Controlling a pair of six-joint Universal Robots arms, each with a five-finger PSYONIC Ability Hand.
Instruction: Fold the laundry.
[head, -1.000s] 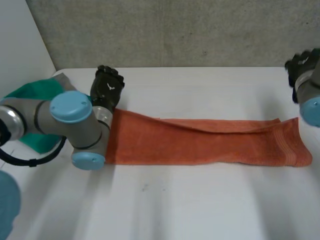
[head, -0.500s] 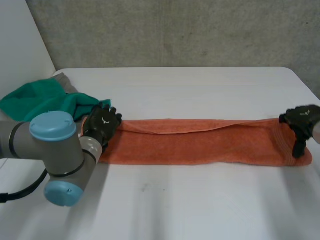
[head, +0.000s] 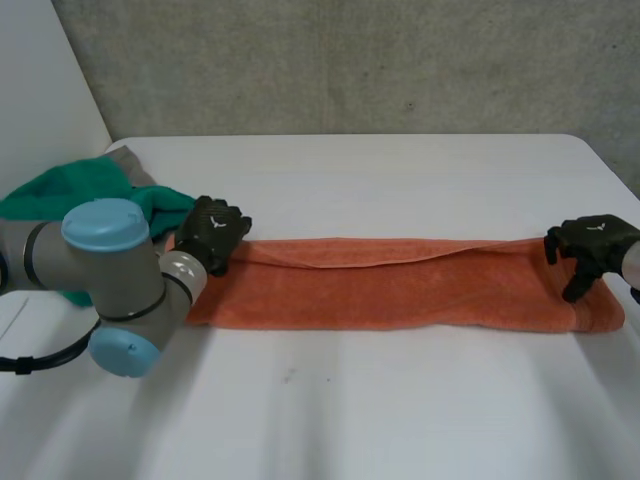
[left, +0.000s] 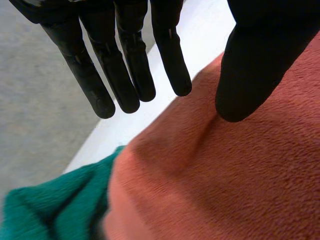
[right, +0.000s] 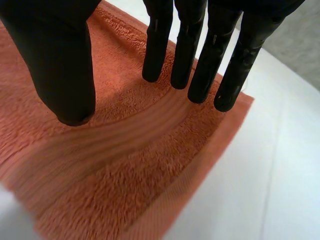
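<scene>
Orange towel (head: 400, 285): lying as a long folded strip across the white tabletop (head: 380, 410).

Left hand (head: 213, 232): I am holding it over the strip's left end, fingers (left: 125, 75) half curled and apart from the thumb, gripping nothing.

Right hand (head: 590, 245): I am holding it over the right end, fingers (right: 200, 60) bent down, thumb apart, towel lying under the palm.

Green cloth (head: 60, 195): lying bunched just beside the left end.

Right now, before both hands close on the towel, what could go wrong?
The green cloth lies against the orange towel by the open left hand; a grasp there may catch both.
The towel's top layer sits uneven along the far edge, so either hand may pinch only one layer.
The open right hand is close to the end edge; a shallow pinch could slip.
</scene>
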